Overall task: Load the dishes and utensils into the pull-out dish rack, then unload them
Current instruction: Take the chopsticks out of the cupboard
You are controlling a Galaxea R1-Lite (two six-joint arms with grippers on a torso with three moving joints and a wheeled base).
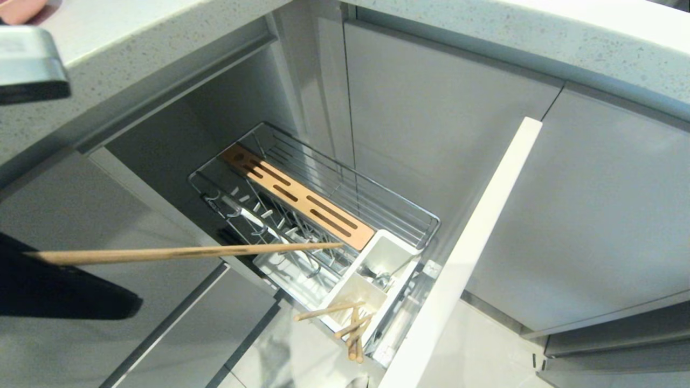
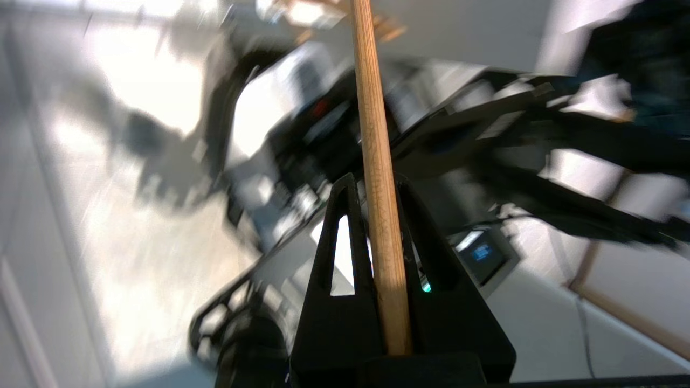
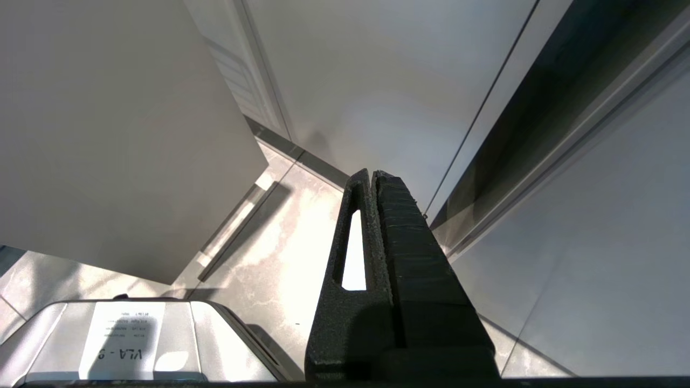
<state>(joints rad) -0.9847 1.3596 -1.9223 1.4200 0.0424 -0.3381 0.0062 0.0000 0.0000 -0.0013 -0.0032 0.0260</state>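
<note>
Left gripper [image 2: 377,188] clamped on one chopstick [image 2: 377,161], held slanting down toward the pull-out dish rack [image 1: 345,183].

Stick tip sits over the rack's wire prongs, nr the wood strip [image 1: 296,196]. More chopsticks [image 1: 350,326] lean in the white utensil box [image 1: 377,264] at the front. Right gripper [image 3: 373,178] pressed together, holding nothing, low beside cabinet fronts.

Rack [image 1: 345,205] pulled out from grey cabinet: chrome wire basket, upright prongs, slotted wood strip [image 1: 297,196], white utensil box [image 1: 372,275] at front panel end. Four or so chopsticks [image 1: 345,323] leaning out of box's nearer compartment, tips splayed over its edge. One chopstick [image 1: 183,252] held slanting down toward rack, clamped in left tool [image 2: 372,188]. Pink dish edge [image 1: 21,8] on surface, top left corner.
</note>
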